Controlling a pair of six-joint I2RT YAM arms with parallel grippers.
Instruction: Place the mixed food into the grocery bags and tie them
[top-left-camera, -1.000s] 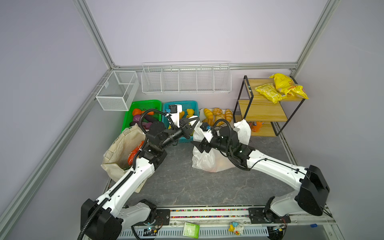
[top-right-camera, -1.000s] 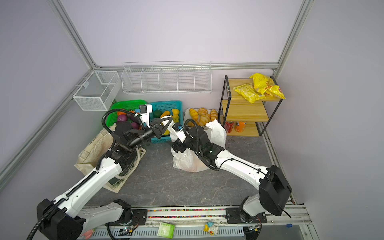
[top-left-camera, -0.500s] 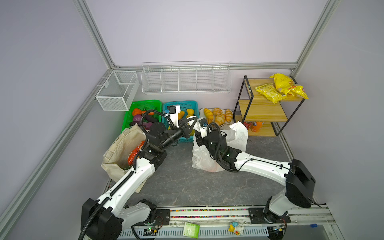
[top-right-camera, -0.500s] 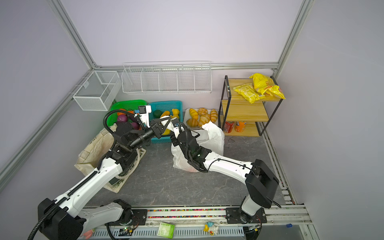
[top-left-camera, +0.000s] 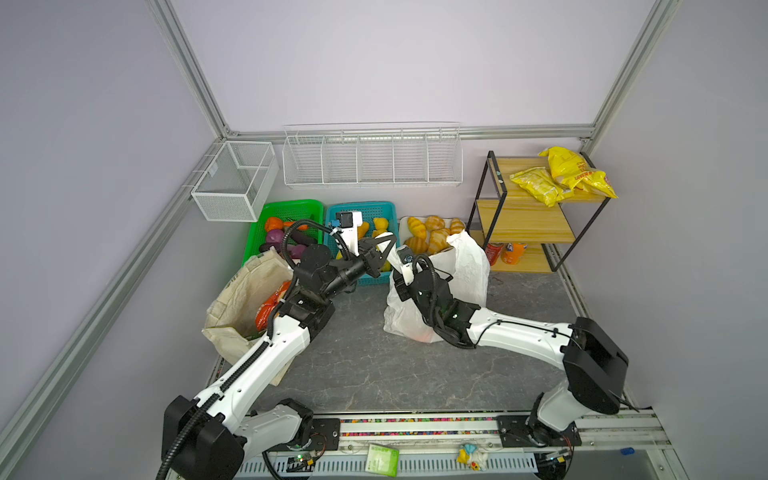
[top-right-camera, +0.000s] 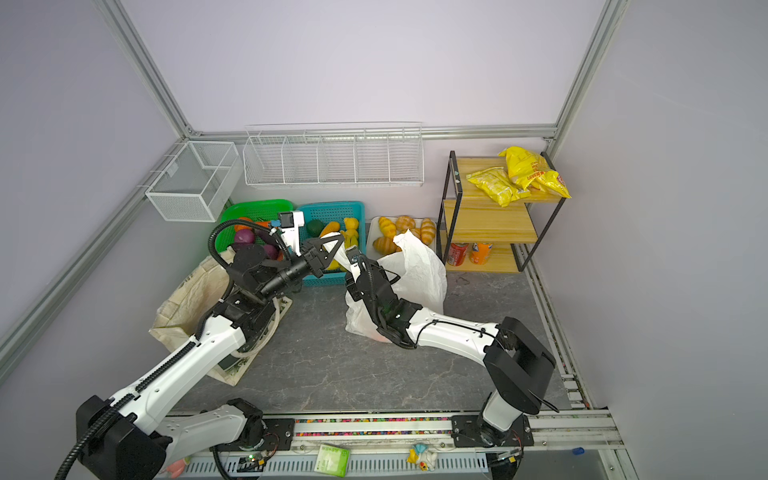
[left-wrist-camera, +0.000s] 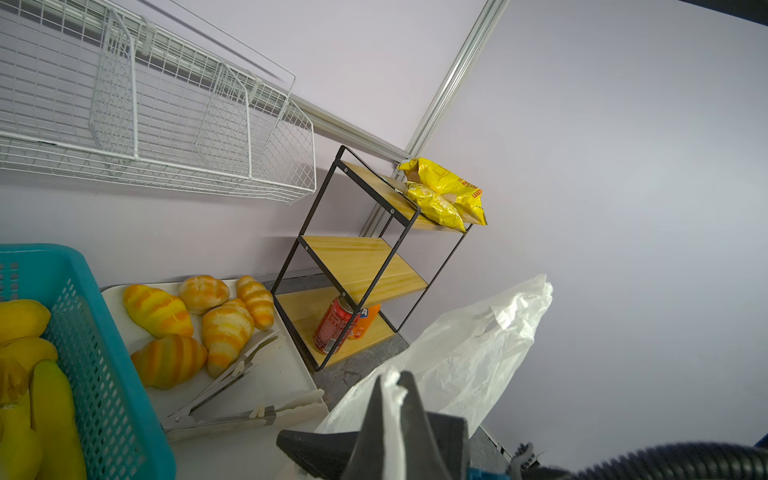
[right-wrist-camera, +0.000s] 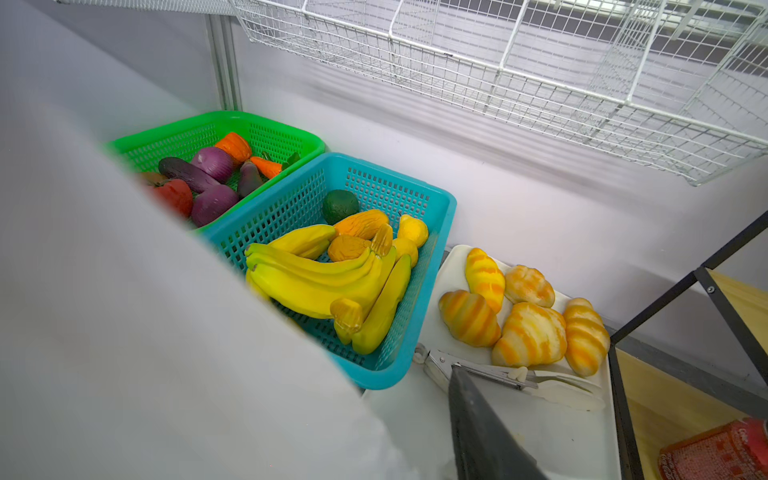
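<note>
In both top views the left tool (top-left-camera: 387, 244) pinches a handle of the white plastic carrier bag (top-left-camera: 465, 266), which stands on the counter (top-left-camera: 374, 365). The canvas tote (top-left-camera: 245, 291) holds a red snack packet (top-left-camera: 272, 305).

Left wrist view: thin film sits clamped between the jaws, and a hard tug might tear it.

Right wrist view: the right tool (right-wrist-camera: 461, 386) shows one finger beside blurred plastic, so its grip is unclear. The teal basket (right-wrist-camera: 436, 208) holds bananas (right-wrist-camera: 316, 282).

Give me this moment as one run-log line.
left hand: shut on plastic bag handle | right hand: at the bag, grip unclear | bag: untied | canvas tote: open, red packet inside
</note>
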